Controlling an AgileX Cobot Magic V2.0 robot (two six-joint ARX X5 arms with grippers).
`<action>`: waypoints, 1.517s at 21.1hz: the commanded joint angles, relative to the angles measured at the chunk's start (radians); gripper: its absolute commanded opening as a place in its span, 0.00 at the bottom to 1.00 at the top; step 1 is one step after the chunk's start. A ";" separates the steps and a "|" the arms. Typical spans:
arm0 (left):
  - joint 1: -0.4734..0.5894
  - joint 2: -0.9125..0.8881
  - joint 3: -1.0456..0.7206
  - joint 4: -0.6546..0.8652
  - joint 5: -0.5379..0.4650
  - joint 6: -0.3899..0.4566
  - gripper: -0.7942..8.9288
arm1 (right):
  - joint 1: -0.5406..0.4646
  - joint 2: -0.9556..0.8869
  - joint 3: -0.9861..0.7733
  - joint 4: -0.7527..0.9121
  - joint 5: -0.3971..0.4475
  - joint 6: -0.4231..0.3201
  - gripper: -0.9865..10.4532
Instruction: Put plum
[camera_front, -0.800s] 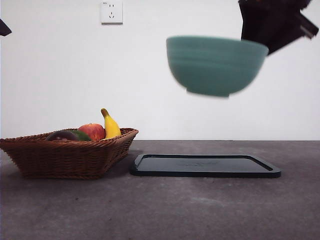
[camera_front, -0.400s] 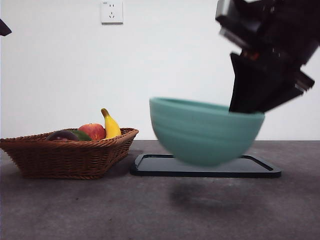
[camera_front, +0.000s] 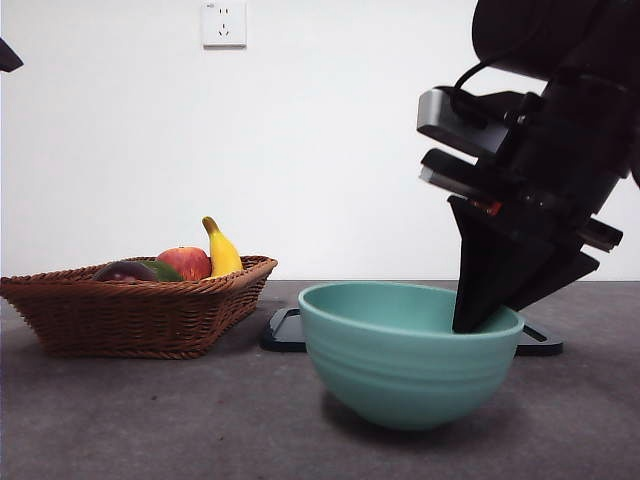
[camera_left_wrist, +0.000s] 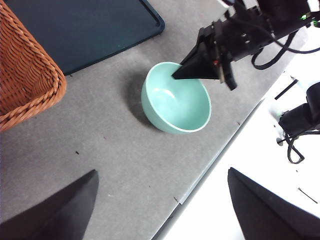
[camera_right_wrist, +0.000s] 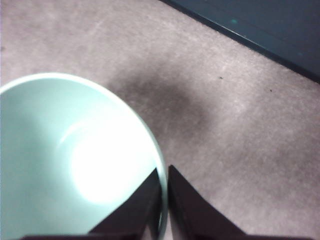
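Grey, felt-like desk runs back to a plain white wall carrying a white socket plate with no readable writing. Right fingers are clamped on the rim of the teal bowl — one inside, one outside, the wall of the bowl pinched between them, as the right wrist view shows close up. That bowl is held just above the desk with its shadow under it, in front of the black tray, which lies flat behind it and is partly hidden in the front view. The right gripper comes down from the upper right of the front view, big and dark, with its cables trailing. The left gripper hangs high above the desk, its fingers spread wide apart with nothing between them, well clear of the bowl. Off to the side stands the wicker basket, near the tray's edge. Inside it lies the plum — dark maroon, low against the rim — touching a dark green fruit, with a red apple and an upright yellow banana behind.
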 joint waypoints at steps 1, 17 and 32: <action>-0.003 0.005 0.019 0.004 0.007 0.011 0.50 | 0.009 0.033 0.004 0.008 0.002 0.009 0.10; -0.003 0.005 0.019 0.004 0.007 0.012 0.49 | 0.002 -0.105 0.018 -0.016 0.002 0.043 0.27; -0.003 0.005 0.019 0.005 0.007 0.011 0.49 | -0.004 -0.525 0.171 -0.395 -0.195 -0.006 0.27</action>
